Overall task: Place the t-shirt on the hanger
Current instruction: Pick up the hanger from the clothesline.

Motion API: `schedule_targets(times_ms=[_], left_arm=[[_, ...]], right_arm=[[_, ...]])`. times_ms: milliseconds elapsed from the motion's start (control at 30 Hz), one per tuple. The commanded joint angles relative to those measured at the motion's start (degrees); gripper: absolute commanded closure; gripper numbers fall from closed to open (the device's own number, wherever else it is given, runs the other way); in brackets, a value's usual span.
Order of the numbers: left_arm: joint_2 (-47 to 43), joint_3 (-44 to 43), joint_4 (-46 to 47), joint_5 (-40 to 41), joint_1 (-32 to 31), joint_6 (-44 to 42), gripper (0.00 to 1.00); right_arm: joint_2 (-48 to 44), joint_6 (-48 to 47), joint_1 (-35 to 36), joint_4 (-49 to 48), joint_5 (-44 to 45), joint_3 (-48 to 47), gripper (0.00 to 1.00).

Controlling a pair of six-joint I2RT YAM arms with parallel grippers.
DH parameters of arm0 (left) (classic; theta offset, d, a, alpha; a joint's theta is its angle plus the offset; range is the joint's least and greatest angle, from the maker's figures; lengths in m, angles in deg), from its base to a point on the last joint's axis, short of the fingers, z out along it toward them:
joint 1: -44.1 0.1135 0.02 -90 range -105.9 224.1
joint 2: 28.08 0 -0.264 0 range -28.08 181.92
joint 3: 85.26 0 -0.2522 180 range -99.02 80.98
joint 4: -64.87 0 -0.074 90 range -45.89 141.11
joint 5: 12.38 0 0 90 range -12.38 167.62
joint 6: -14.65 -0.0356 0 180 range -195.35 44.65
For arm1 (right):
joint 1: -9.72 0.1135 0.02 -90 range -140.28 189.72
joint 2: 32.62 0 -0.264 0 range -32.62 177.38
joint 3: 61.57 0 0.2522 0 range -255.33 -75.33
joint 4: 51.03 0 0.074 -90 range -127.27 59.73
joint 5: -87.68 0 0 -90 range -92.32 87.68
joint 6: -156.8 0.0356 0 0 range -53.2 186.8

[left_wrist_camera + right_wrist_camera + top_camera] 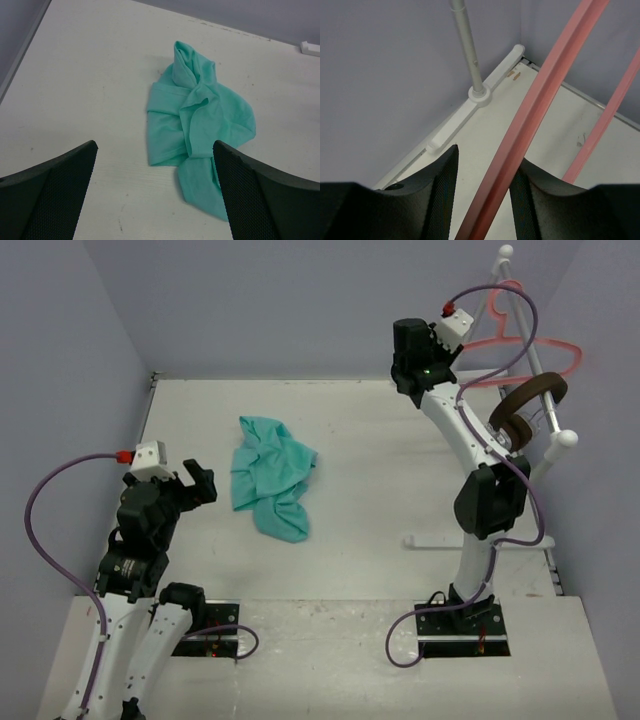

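The teal t-shirt (270, 475) (200, 115) lies crumpled on the table, left of centre. My left gripper (195, 485) (155, 145) hovers open just short of its near edge, nothing between the fingers. The pink hanger (530, 343) (540, 95) hangs on the white rack at the back right. Raised beside it, my right gripper (415, 360) (487, 160) has its jaws partly open around one pink bar. The bar rests against the right finger (530, 190), with a gap to the left finger (442, 190).
The white tubular rack (548, 390) (465, 45) stands along the right wall, its foot (450, 540) on the table. Brown headphones (525, 405) hang on it below the hanger. Grey walls close in the back and both sides.
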Motion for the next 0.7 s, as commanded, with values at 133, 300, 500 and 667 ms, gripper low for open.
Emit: schedule_targets(times_ms=[133,300,500,667], left_arm=[[0.8,0.2,2.0,0.4,-0.3,0.2,0.0],[0.8,0.3,2.0,0.7,-0.4,0.2,0.0],[2.3,0.2,1.8,1.7,-0.4,0.5,0.0],[4.2,-0.1,0.0,4.3,-0.4,3.2,0.0]], right_arm=[[-8.1,-12.5,5.2,-12.7,4.3,3.4,1.0],[-12.2,-7.0,7.0,-8.5,-4.1,9.0,1.0],[-21.6,-12.0,12.2,-17.3,-22.4,24.3,1.0],[-27.7,-14.2,15.2,-17.0,-36.2,30.1,1.0]])
